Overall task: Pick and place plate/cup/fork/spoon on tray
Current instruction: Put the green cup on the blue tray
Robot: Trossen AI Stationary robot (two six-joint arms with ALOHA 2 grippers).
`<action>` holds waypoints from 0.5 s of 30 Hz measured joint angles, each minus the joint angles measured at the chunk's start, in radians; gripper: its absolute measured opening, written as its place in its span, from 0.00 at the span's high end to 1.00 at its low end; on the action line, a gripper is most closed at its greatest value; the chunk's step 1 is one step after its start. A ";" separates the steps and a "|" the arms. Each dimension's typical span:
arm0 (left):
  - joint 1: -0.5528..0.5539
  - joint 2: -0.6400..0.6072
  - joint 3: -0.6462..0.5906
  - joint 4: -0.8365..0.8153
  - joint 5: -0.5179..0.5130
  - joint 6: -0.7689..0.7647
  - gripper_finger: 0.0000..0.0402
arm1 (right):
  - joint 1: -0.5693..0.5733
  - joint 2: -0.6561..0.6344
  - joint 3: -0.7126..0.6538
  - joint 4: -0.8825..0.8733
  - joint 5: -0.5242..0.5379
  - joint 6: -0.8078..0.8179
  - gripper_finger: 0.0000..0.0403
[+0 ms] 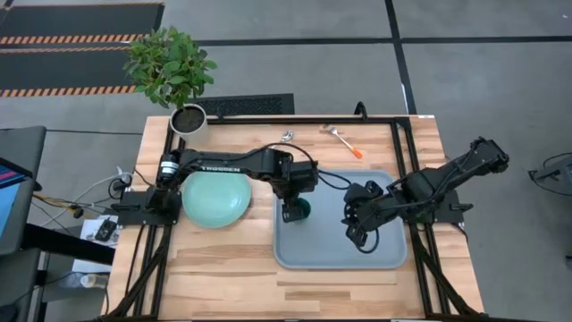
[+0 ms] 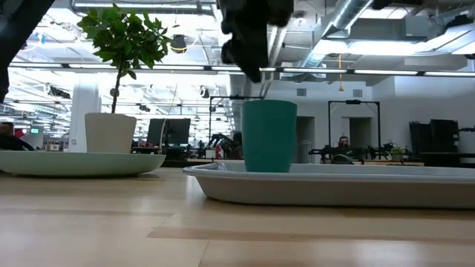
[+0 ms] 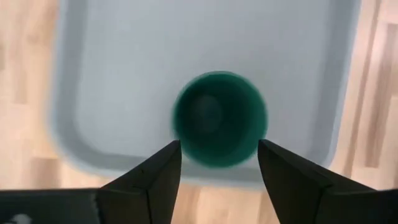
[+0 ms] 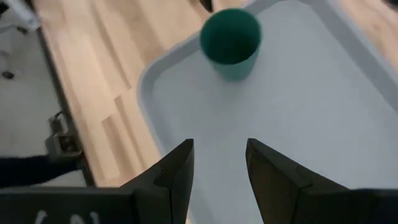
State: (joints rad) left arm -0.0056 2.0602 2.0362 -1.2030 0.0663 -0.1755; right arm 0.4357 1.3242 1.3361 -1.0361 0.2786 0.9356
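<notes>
1 pincer (image 3: 219, 163) — the left, fingers spread, empty — hangs above the cup (image 3: 219, 118).

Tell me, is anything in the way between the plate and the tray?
The left arm is. It reaches across the table right by the plate, and the left gripper hangs open over the cup at the tray's near edge. The tabletop strip between plate and tray looks bare.
</notes>
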 joint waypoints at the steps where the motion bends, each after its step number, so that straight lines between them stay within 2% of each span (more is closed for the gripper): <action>1: 0.000 0.000 0.026 -0.044 -0.010 0.007 0.51 | -0.012 0.007 0.000 -0.002 0.004 0.001 0.58; 7: -0.011 -0.053 0.162 -0.331 -0.038 0.061 0.51 | -0.113 0.048 -0.001 0.024 0.012 0.007 0.58; 11: -0.028 -0.219 0.165 -0.369 -0.109 0.017 0.51 | -0.195 0.124 0.001 0.098 -0.021 -0.015 0.58; 15: -0.044 -0.397 0.167 -0.355 -0.216 -0.106 0.51 | -0.255 0.226 -0.001 0.178 -0.084 -0.071 0.58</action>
State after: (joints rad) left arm -0.0500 1.6627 2.2036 -1.5584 -0.1492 -0.2818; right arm 0.1809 1.5498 1.3354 -0.8577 0.1948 0.8649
